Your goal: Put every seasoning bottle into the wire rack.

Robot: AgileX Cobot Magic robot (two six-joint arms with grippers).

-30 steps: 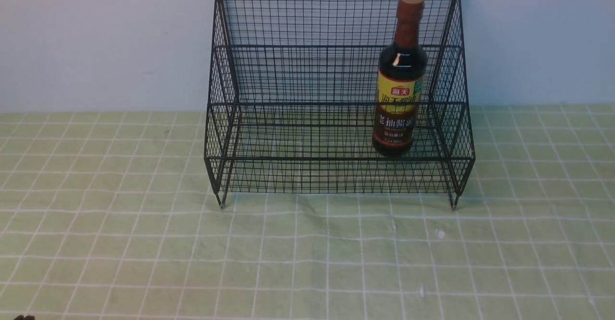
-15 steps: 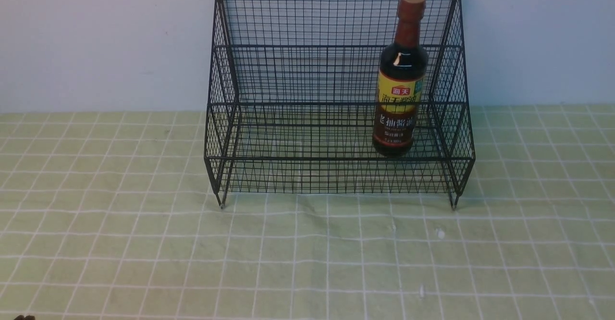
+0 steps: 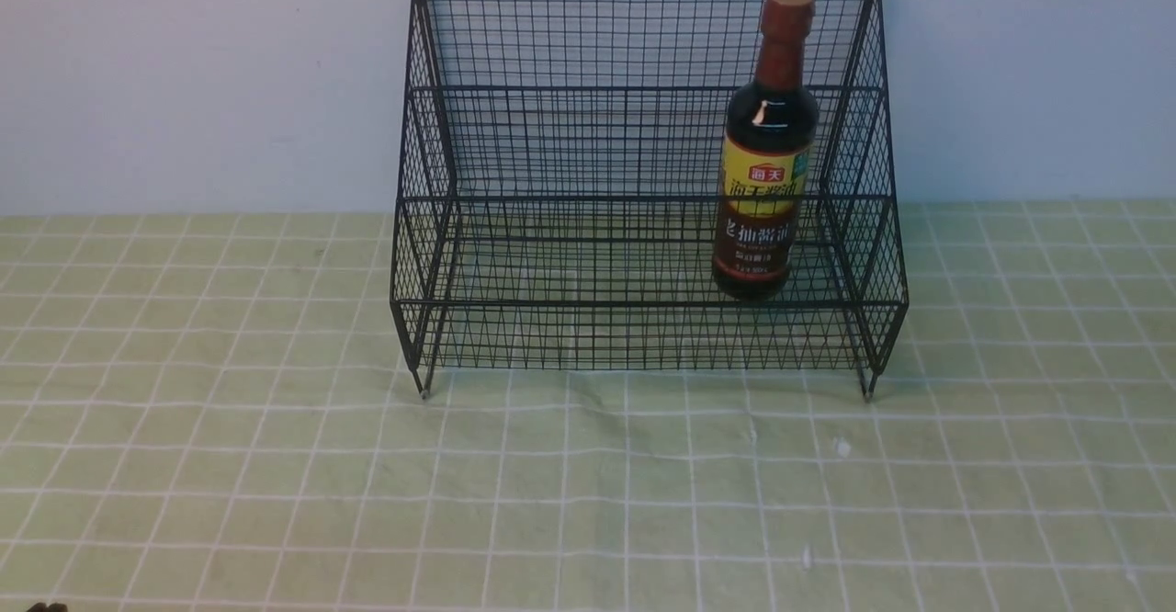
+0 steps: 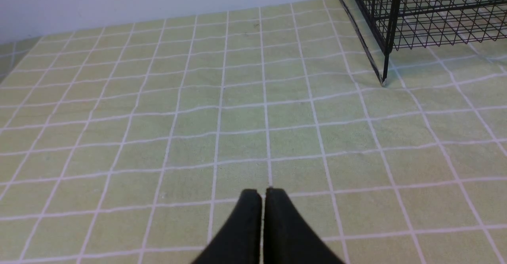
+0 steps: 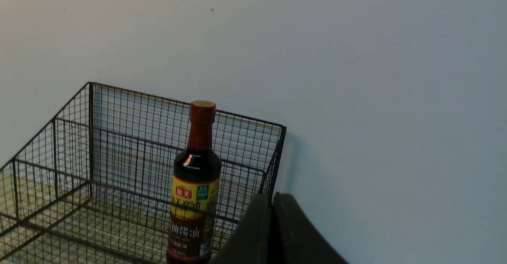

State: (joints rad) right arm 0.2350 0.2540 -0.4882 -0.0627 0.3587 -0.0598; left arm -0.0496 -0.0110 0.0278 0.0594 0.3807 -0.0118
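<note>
The left gripper hovers low over the green checked tablecloth, its black jaws pressed together on nothing, well apart from the wire rack. Inside the rack, the soy sauce bottle stands upright on the lower shelf near the right side. The right gripper is clamped shut and empty, well back from the rack.

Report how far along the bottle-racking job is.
Done: the seasoning bottle stands upright on the lower shelf of the wire rack, at its right end. In hand: nothing; the left gripper and right gripper are shut and empty. Left: no other bottle shows on the tablecloth.
</note>
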